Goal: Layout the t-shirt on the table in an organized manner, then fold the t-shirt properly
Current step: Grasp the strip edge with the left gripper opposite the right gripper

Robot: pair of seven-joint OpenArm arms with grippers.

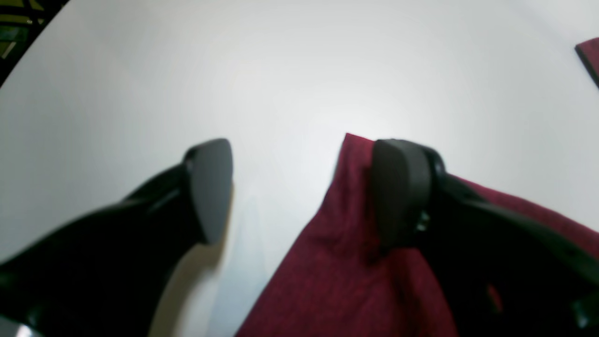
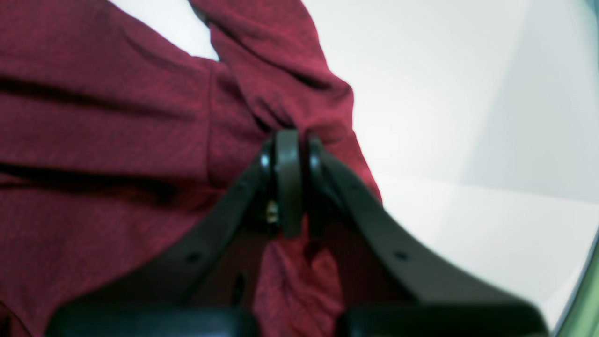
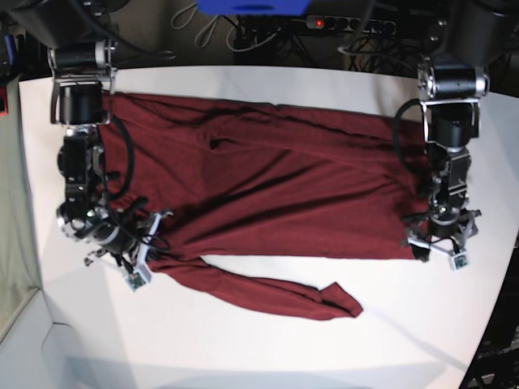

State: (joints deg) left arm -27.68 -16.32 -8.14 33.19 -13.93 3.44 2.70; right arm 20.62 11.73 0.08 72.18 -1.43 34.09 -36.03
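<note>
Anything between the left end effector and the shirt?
Nothing visible. The left end effector is open right at the shirt corner: one finger over the cloth, the other over bare table. The right end effector is shut on the shirt.

Bright, even light; blurry wrist views

left claw [image 1: 299,192] jaws apart | right claw [image 2: 294,180] clamped

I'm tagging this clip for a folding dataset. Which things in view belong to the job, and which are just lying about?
Part of the job:
- t-shirt, spread out
- table
- left gripper, open at the cloth's corner
- right gripper, shut on the t-shirt

Just lying about:
- power strip and cables behind the table
- blue object at the top edge
</note>
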